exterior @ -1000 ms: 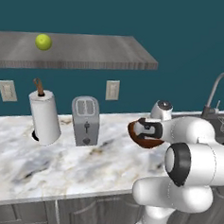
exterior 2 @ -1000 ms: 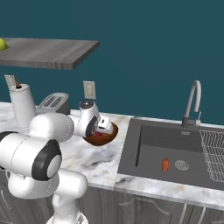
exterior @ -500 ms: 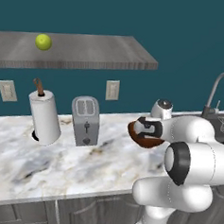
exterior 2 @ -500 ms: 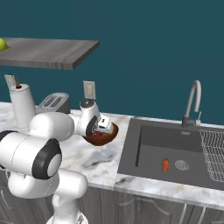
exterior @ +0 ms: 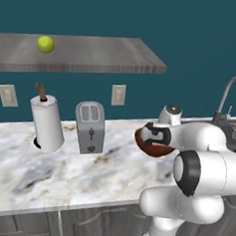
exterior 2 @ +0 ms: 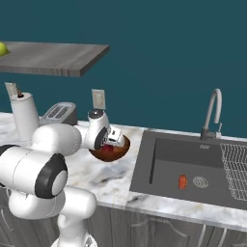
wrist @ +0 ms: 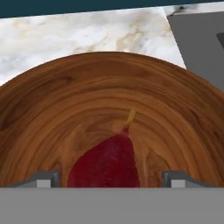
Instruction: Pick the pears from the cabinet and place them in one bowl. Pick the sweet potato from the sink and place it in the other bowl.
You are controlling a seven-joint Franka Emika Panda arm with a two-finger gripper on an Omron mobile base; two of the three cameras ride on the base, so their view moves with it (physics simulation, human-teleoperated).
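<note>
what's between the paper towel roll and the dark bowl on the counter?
The toaster stands between the paper towel roll and the dark bowl, seen in left base view.

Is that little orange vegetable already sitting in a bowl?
No, the sweet potato lies on the floor of the sink, beside the drain.

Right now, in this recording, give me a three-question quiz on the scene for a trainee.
1. True or false: the yellow-green pear lies on the cabinet.
2. Where is the sweet potato? A) sink B) toaster C) wooden bowl
3. Fill in: the red pear lies inside the ___.

Key: 1 true; 2 A, it lies in the sink; 3 wooden bowl, with the gripper over it.
</note>
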